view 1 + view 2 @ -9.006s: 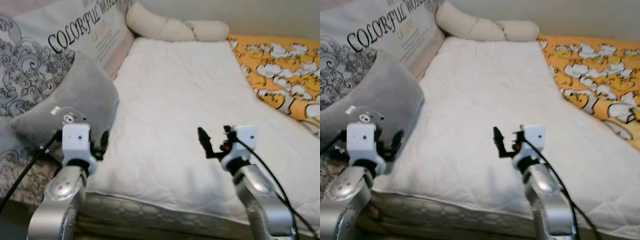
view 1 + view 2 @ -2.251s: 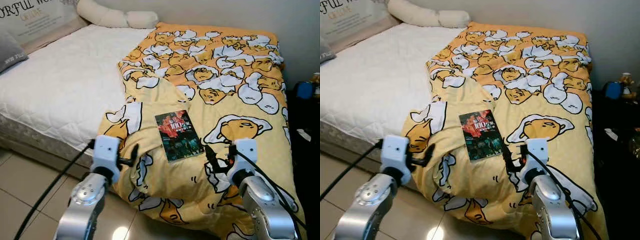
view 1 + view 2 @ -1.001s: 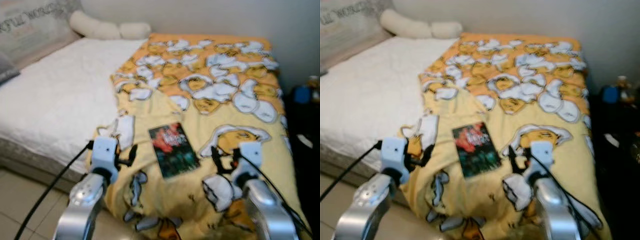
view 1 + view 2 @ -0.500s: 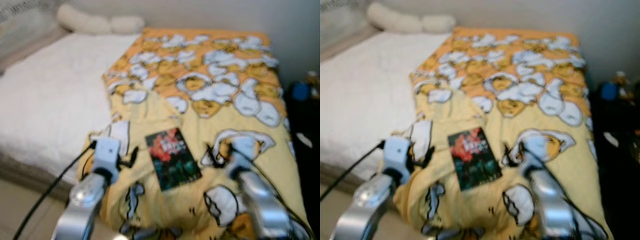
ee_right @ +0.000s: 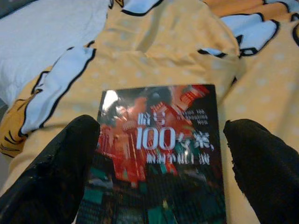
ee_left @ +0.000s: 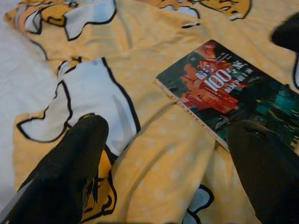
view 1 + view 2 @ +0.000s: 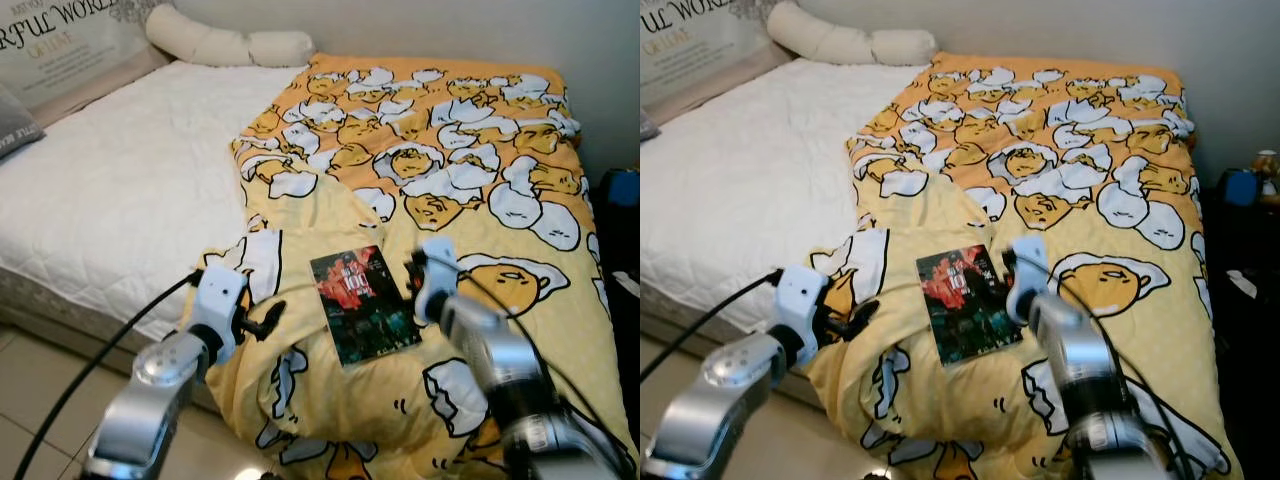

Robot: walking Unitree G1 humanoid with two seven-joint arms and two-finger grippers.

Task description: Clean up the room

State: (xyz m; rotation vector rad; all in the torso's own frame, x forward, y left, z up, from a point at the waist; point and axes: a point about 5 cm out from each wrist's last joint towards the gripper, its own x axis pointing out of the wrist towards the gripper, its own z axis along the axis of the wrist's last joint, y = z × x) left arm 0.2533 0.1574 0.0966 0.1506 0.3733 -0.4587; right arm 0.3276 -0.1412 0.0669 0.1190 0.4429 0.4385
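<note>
A dark book (image 7: 363,305) with a red cover and "100" on it lies flat on the yellow cartoon-print blanket (image 7: 470,150) near the foot of the bed. My right gripper (image 7: 413,266) hangs at the book's far right corner. In the right wrist view it stands open (image 5: 163,126), its black fingers (image 5: 60,172) wide to either side of the book (image 5: 159,154) below. My left gripper (image 7: 266,320) is also open, over a blanket fold left of the book. The left wrist view has the book (image 6: 233,93) ahead and off to one side of that gripper (image 6: 168,128).
The bare white mattress (image 7: 110,200) takes up the bed's left half, with cream pillows (image 7: 225,45) and a printed cushion (image 7: 70,45) at its head. Tiled floor (image 7: 30,400) lies below the bed edge. A dark corner with a blue object (image 7: 622,190) is on the right.
My right arm has reached forward, from over the bare mattress to the book's far right corner. The view has steadied and shifted to the right. The left gripper has moved from beside the grey cushion to beside the fold.
</note>
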